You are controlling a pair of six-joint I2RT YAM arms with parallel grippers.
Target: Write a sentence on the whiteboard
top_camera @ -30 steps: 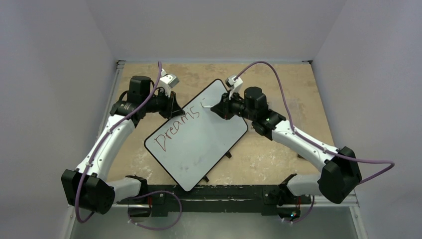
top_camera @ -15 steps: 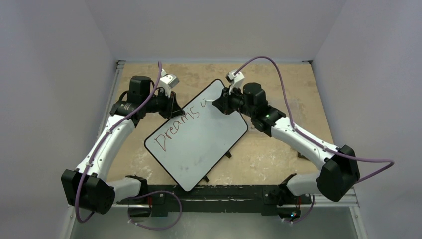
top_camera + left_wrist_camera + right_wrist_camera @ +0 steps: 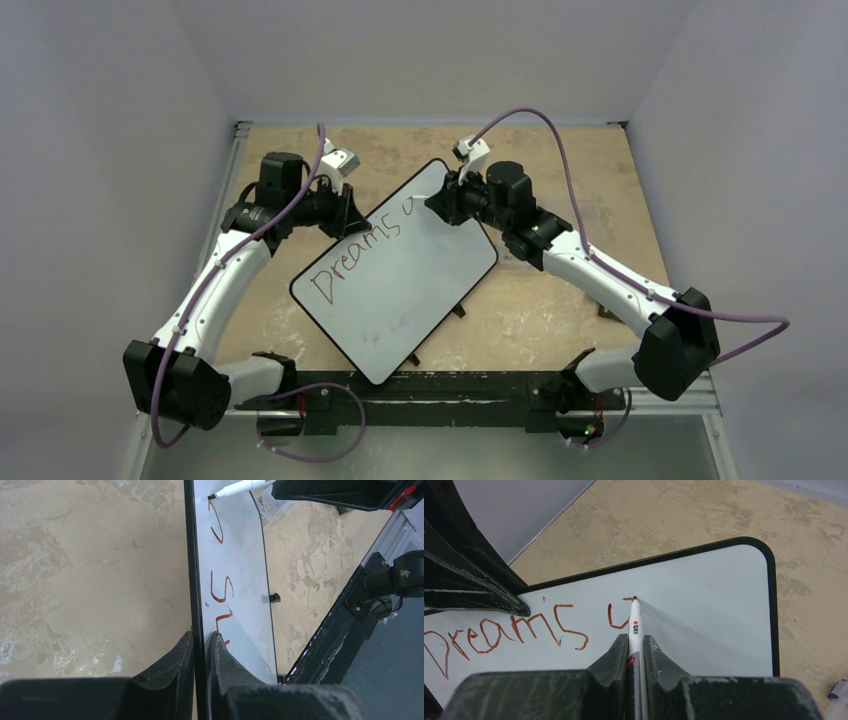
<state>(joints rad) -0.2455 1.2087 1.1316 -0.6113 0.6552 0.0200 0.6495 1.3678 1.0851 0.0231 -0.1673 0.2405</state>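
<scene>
The whiteboard [image 3: 400, 285] lies slantwise on the tan table, with "Dreams" [image 3: 352, 257] written on it in red-brown. My left gripper [image 3: 352, 215] is shut on the board's upper-left rim, one finger on each side of the black edge [image 3: 201, 637]. My right gripper [image 3: 440, 205] is shut on a white marker [image 3: 634, 625]. The marker's tip rests on the whiteboard [image 3: 704, 610] at the end of a fresh u-shaped stroke [image 3: 616, 620] to the right of "Dreams". In the left wrist view the marker [image 3: 240, 487] touches the whiteboard [image 3: 240, 580] at the top.
The board's small black feet [image 3: 458, 311] stick out at its lower right edge. A black rail [image 3: 450, 385] runs along the table's near edge. A small blue-and-white object [image 3: 836, 687] lies on the table right of the board. Grey walls close in on three sides.
My right gripper has moved towards the board's far corner with the marker, and a short mark has grown into a u-shaped stroke. The left gripper and the board have not moved.
</scene>
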